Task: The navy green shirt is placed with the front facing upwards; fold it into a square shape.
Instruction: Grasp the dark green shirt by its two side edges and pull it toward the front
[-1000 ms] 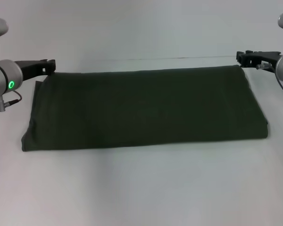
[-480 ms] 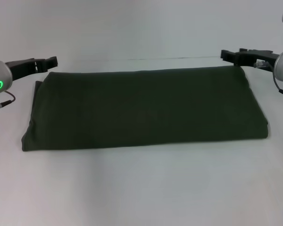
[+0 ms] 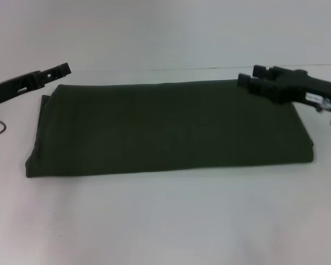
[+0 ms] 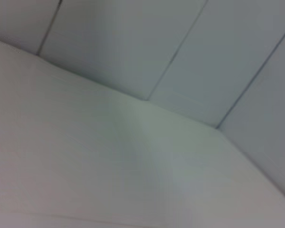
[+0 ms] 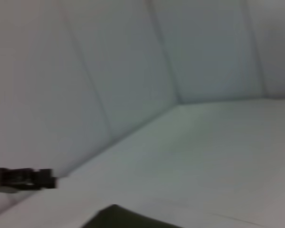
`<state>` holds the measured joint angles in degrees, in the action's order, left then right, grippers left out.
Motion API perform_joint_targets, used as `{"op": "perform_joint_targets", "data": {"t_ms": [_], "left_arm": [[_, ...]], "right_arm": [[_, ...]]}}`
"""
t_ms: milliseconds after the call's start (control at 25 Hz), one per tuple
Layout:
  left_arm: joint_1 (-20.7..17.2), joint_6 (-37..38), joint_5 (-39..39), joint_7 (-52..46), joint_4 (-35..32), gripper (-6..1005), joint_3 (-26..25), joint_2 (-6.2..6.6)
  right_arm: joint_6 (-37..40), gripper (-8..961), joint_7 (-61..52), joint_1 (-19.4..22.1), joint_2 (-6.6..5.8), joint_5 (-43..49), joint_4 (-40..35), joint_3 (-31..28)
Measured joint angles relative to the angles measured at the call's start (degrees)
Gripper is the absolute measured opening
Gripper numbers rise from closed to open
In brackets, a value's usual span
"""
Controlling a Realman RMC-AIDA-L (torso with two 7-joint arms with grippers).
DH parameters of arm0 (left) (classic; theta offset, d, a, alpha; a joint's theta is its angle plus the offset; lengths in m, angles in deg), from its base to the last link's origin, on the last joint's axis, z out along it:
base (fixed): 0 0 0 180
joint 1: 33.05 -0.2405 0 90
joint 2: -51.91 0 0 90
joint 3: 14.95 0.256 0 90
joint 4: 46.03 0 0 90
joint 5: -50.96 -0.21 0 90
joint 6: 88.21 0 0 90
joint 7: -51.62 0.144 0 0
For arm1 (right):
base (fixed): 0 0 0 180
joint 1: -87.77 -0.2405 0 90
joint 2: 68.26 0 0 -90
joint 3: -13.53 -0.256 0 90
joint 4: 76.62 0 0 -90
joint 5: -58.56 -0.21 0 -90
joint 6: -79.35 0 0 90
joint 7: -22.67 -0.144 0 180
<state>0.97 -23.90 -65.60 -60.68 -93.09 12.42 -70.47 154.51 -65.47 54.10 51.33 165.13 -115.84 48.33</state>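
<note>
Dark olive-green cotton shirt (image 3: 168, 128), already folded into a wide flat rectangular band, plain green side up, no lettering or collar showing. It lies across the middle of the white table (image 3: 165, 221), long axis running left to right. Near edge is a clean straight fold; the left end shows a slightly offset lower layer sticking out at the far left corner. Surface mostly smooth, only faint creases.

Left gripper (image 3: 59, 70), black, sits just beyond the shirt's far left corner, above the table, pointing inward toward the cloth; appears clear of the fabric, nothing held. Its fingers look close together from this angle, but whether they are parted or closed can't be told for sure.

Right gripper (image 3: 252, 80), black, is over the shirt's far right corner, overlapping the far edge in the head view; two finger tips are visible with a narrow gap between them, not gripping cloth as far as can be seen. Contact with the fabric can't be told.

Right wrist view: a dark corner of the shirt (image 5: 121, 217) on the table, and the left gripper (image 5: 42, 178) farther off. Left wrist view shows only bare table and wall panels (image 4: 180, 57).
</note>
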Motion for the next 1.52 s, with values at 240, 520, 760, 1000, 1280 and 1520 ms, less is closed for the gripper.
{"op": "perform_joint_targets", "data": {"t_ms": [240,520,760,1000,1280,1520], "left_arm": [[-3.9,5.0,5.5,-0.4,-1.4,936,-1.6,-1.55],[-6.0,14.6,9.3,8.1,-0.8,936,-4.4,-1.02],[-5.0,20.0,1.2,10.7,-3.6,936,-4.0,0.49],[-3.6,17.8,-11.6,5.0,-7.1,937,-1.7,0.61],[-3.8,17.0,-21.7,-0.2,-9.7,937,-1.9,0.70],[-4.4,15.3,-24.7,-1.7,-9.6,937,-2.3,0.49]], "right_arm": [[8.9,627,2.3,3.5,-0.08,-0.7,-1.1,-0.1],[19.0,627,9.2,5.8,-0.30,-0.3,-1.2,3.7],[25.9,626,13.6,6.9,0.15,6.2,-5.0,10.2],[27.7,627,15.2,8.1,0.08,8.7,-6.2,14.5],[26.8,627,15.9,8.1,0.33,8.7,-5.6,15.2],[25.5,626,15.6,7.5,0.52,8.6,-5.4,16.7]]}}
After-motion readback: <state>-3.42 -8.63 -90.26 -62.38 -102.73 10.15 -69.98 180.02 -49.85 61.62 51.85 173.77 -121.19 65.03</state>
